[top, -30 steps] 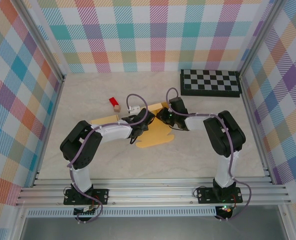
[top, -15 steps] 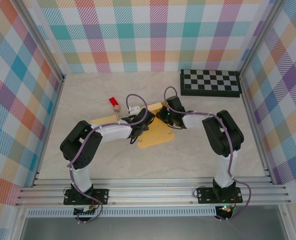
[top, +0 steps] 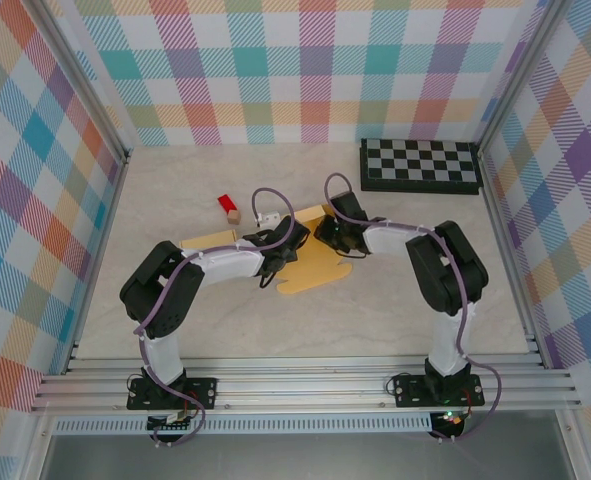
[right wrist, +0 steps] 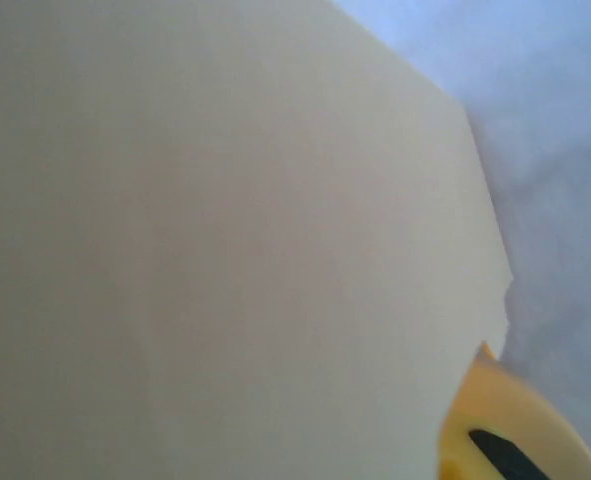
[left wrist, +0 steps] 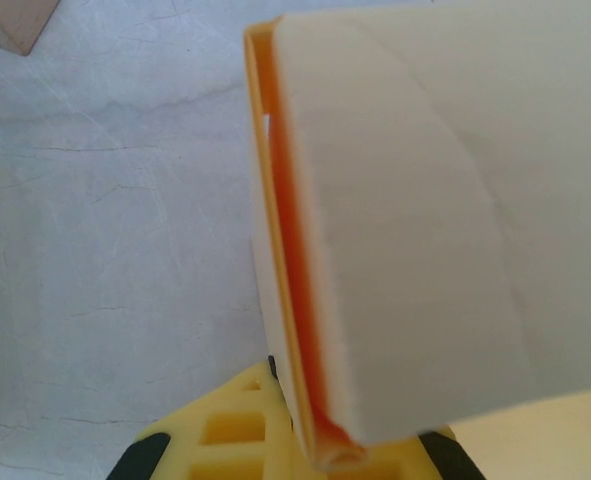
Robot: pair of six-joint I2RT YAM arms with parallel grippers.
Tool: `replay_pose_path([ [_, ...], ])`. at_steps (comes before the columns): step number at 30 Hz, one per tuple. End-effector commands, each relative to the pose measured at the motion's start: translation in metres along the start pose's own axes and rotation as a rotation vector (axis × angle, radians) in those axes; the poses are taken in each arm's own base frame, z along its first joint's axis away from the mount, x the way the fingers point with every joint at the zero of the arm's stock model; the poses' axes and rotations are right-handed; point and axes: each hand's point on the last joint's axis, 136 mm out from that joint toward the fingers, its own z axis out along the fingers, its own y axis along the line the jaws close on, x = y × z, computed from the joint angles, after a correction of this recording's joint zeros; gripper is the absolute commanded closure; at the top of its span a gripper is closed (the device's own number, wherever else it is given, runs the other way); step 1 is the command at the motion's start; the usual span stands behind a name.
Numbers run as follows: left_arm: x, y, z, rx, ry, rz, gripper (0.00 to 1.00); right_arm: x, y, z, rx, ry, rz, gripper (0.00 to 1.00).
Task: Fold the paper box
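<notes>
The paper box (top: 317,266) is a flat yellow cardboard cut-out lying mid-table, with a strip (top: 207,240) running left. My left gripper (top: 279,246) sits over its left part. In the left wrist view a doubled flap of the box (left wrist: 425,220), with an orange inner edge, is pinched between the yellow fingers (left wrist: 215,440), so that gripper (left wrist: 320,445) is shut on it. My right gripper (top: 331,232) is at the box's far right corner. In the right wrist view a pale sheet of the box (right wrist: 225,250) covers the jaws, and one yellow finger (right wrist: 495,425) peeks out at lower right.
A small red block (top: 228,206) lies left of the box, toward the back. A black-and-white checkerboard (top: 420,165) rests against the back right corner. Plaid walls enclose the pale table (top: 197,338), and an aluminium rail (top: 305,385) runs along the near edge.
My right gripper has crept a little to the left and farther back along the box's corner. The box's near flap has shifted slightly. The left arm has stayed put.
</notes>
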Motion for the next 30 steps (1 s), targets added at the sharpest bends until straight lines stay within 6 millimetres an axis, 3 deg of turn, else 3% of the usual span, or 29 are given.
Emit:
replay_pose_path([
  [1,0.015,0.004,0.005,-0.018,0.070,0.039,1.00,0.011,0.012,-0.040,-0.036,0.046,-0.166,0.77],
  [6,0.015,0.012,0.005,-0.047,0.076,0.076,1.00,-0.016,0.011,-0.094,-0.072,0.008,-0.300,0.70],
  [10,0.012,0.013,0.004,-0.048,0.071,0.130,1.00,-0.059,-0.012,-0.135,0.021,-0.105,-0.422,0.62],
  [12,0.010,0.014,0.003,-0.043,0.063,0.151,1.00,-0.082,-0.025,-0.147,0.059,-0.156,-0.564,0.56],
  [16,0.008,0.016,0.002,-0.039,0.059,0.168,1.00,-0.091,-0.054,-0.138,0.136,-0.101,-0.838,0.51],
  [19,0.009,0.016,0.002,-0.035,0.065,0.174,1.00,-0.067,-0.070,-0.116,0.100,-0.004,-1.020,0.49],
  [23,0.008,0.012,0.004,-0.016,0.059,0.163,1.00,-0.036,-0.058,-0.103,-0.097,0.022,-1.127,0.48],
  [30,0.005,0.008,0.003,-0.002,0.053,0.161,1.00,-0.023,-0.040,-0.085,-0.164,0.064,-1.193,0.47],
])
